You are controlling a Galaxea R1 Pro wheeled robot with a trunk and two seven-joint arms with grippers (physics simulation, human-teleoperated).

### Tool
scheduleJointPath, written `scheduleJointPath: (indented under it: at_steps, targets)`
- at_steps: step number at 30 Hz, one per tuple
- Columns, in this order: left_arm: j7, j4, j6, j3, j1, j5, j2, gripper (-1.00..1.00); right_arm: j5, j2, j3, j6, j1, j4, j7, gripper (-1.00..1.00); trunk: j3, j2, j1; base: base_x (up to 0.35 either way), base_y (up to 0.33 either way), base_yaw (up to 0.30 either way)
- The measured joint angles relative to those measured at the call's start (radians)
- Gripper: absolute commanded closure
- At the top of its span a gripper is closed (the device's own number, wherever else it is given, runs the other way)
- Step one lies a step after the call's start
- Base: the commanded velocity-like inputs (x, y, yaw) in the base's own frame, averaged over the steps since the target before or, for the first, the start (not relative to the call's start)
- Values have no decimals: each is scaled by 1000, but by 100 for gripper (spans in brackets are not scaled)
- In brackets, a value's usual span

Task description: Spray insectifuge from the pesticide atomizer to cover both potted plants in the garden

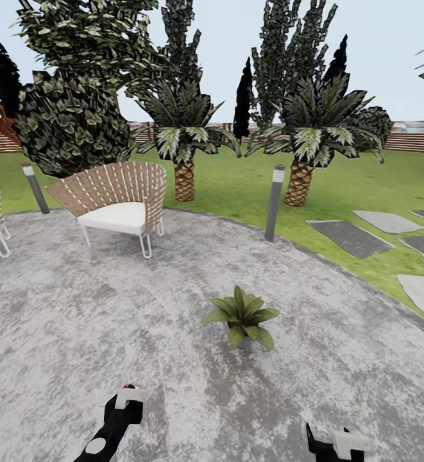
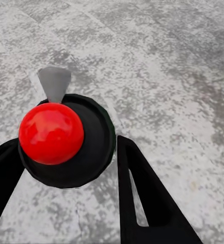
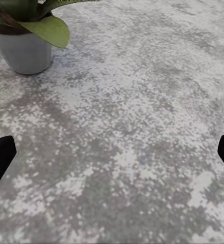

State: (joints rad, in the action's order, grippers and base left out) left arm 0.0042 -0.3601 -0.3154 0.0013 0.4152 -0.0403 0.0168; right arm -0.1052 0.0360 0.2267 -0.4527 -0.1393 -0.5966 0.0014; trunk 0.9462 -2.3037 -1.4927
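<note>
Head view: one potted plant (image 1: 242,316) stands mid paving (image 1: 77,333), ahead of both arms; no whitish specks visible on it, so spraying looks undone. Left gripper (image 1: 129,396) low left, right gripper (image 1: 340,443) low right.
Left wrist: jaws clamped on a round black part with a red ball (image 2: 51,133) and grey nozzle, probably the pesticide atomizer, so pickup seems done.
Right wrist: jaws apart, nothing held; pot (image 3: 23,51) near, leaves green, clean

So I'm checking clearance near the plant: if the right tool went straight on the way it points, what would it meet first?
Probably the speckled paving. The right tool points at bare ground; the potted plant sits off to one side, though depth is unclear.
</note>
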Motion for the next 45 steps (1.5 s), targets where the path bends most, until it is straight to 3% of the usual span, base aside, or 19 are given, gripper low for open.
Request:
scheduleJointPath:
  at_steps: [6, 24, 36, 38, 40, 42, 45]
  targets:
    - [0, -1, 0, 0, 0, 0, 0, 100, 1, -3, 0, 0, 0, 0, 0, -100, -1, 0, 0, 123, 281, -44]
    - [-1, 0, 1, 0, 0, 0, -3, 100, -1, -3, 0, 0, 1, 2, 1, -100, -17, 0, 0, 162, 243, -242]
    - [-7, -1, 3, 0, 0, -2, 1, 100, -6, -5, -6, 3, -1, 12, 4, -100, -25, 0, 0, 47, 40, -137]
    - [-13, -1, 3, -2, 1, -6, 3, 100, -29, -5, -35, 4, -1, 10, 5, -100, -25, 0, 0, 0, 0, -2]
    - [-18, -1, 5, -9, 3, -12, 5, 100, -82, -2, -92, 5, -1, 5, 6, -100, -25, 0, 0, 0, 0, -1]
    - [-86, -2, 50, -12, 7, -71, 34, 100, -150, -1, -164, 7, -11, -7, 9, -100, -25, 0, 0, 0, 0, 0]
    - [-178, -9, 76, -11, 14, -147, 48, 100, -186, -1, -209, 8, -39, -11, 50, -100, -25, 0, 0, 0, 0, 0]
